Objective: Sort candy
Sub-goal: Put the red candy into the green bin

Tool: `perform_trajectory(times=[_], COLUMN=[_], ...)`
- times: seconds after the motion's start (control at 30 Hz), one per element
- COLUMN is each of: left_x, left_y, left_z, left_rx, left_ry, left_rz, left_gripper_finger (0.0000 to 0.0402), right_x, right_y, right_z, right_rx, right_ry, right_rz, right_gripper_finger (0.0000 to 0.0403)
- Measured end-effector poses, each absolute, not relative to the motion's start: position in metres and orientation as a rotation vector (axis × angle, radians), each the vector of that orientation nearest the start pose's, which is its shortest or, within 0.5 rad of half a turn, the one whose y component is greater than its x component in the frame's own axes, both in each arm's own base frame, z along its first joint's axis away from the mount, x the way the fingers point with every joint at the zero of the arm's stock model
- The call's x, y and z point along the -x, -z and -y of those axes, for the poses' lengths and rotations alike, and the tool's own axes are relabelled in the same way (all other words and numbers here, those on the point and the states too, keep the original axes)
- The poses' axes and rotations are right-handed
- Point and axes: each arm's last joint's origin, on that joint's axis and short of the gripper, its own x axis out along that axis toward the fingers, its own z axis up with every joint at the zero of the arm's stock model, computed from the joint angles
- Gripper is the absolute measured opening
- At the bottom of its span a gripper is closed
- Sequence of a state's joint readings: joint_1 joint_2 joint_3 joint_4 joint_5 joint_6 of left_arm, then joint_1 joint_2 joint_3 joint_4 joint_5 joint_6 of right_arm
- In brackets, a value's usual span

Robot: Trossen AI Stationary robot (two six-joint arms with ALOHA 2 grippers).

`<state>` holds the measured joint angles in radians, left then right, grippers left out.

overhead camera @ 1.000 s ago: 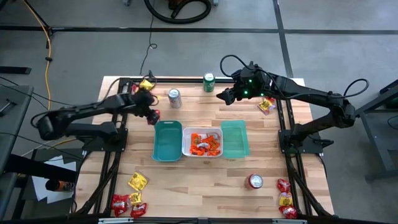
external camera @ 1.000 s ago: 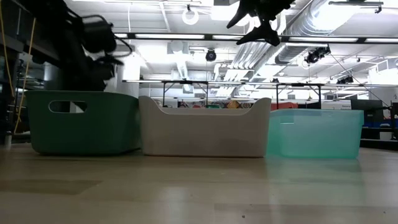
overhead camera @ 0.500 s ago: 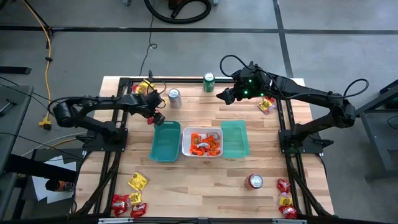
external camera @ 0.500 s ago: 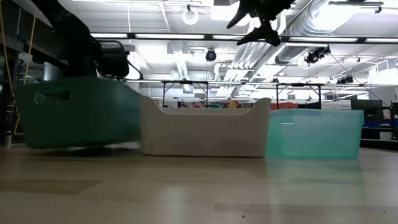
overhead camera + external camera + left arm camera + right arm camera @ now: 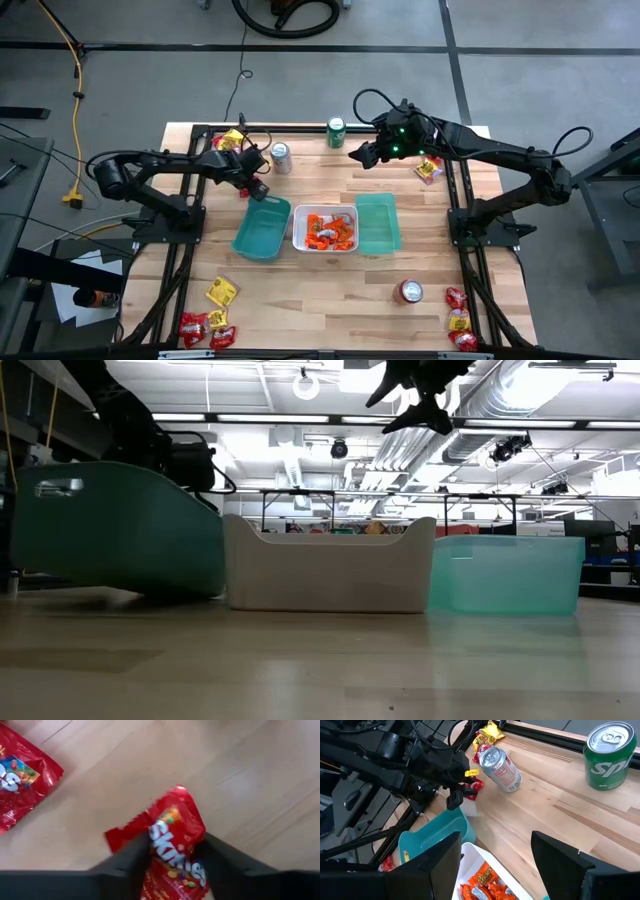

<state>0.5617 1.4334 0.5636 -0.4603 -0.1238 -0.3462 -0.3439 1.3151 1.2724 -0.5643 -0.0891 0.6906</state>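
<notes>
Table (image 5: 330, 300) fills centre of high view. Dark teal bin (image 5: 260, 228) sits tilted, left of white bin (image 5: 326, 230) w/ orange candy. Right gripper (image 5: 362, 155) upper centre, fingers apart, empty. Left gripper (image 5: 172, 851) upper left, fingers closing round red candy packet (image 5: 172, 840). More candy bottom corners.

trays (image 5: 262, 229): 3 | soda cans (image 5: 281, 157): 3 | arms (image 5: 480, 150): 2

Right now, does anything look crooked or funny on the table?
Yes. The dark teal bin sits skewed, its near end swung away from the white bin, and in the low view it tips up. The light teal bin stays straight.
</notes>
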Motion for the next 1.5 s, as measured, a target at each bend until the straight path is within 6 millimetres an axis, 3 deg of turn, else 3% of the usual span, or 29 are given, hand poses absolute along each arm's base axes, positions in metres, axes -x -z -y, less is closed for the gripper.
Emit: perform_trajectory(times=[0.1,0.13,0.3,0.5,0.77,0.93,1.1,1.3,1.4,1.5], left_x=[-0.176,-0.176,-0.167,-0.152,-0.143,-0.171,-0.209,-0.26,-0.283,-0.293], left_y=[-0.124,-0.125,-0.137,-0.171,-0.218,-0.25,-0.257,-0.243,-0.245,-0.257], left_z=[-0.115,-0.115,-0.112,-0.108,-0.097,-0.078,-0.045,-0.001,0.017,0.031], left_rx=[0.573,0.573,0.56,0.536,0.546,0.559,0.513,0.478,0.434,0.389], left_ry=[-0.812,-0.812,-0.833,-0.877,-0.805,-0.464,-0.282,-0.17,-0.111,-0.064], left_rz=[-1.212,-1.205,-1.179,-1.026,-0.637,-0.305,-0.164,-0.249,-0.294,-0.358], left_gripper_finger=[0.0038,0.0022,0.0008,0.0003,0.0001,0.0001,0.0,0.0,0.0,0.0], right_x=[-0.264,-0.264,-0.263,-0.263,-0.266,-0.269,-0.264,-0.247,-0.235,-0.223], right_y=[-0.353,-0.353,-0.351,-0.352,-0.356,-0.36,-0.367,-0.383,-0.391,-0.396], right_z=[0.092,0.092,0.092,0.092,0.093,0.088,0.075,0.059,0.05,0.04], right_rx=[-0.795,-0.795,-0.798,-0.783,-0.77,-0.772,-0.726,-0.646,-0.621,-0.574], right_ry=[0.446,0.446,0.452,0.448,0.434,0.317,0.206,0.138,0.115,0.098], right_rz=[-0.494,-0.494,-0.512,-0.514,-0.464,-0.456,-0.464,-0.426,-0.42,-0.431], right_gripper_finger=[0.0236,0.0236,0.0236,0.0236,0.0236,0.0236,0.0236,0.0236,0.0236,0.0236])
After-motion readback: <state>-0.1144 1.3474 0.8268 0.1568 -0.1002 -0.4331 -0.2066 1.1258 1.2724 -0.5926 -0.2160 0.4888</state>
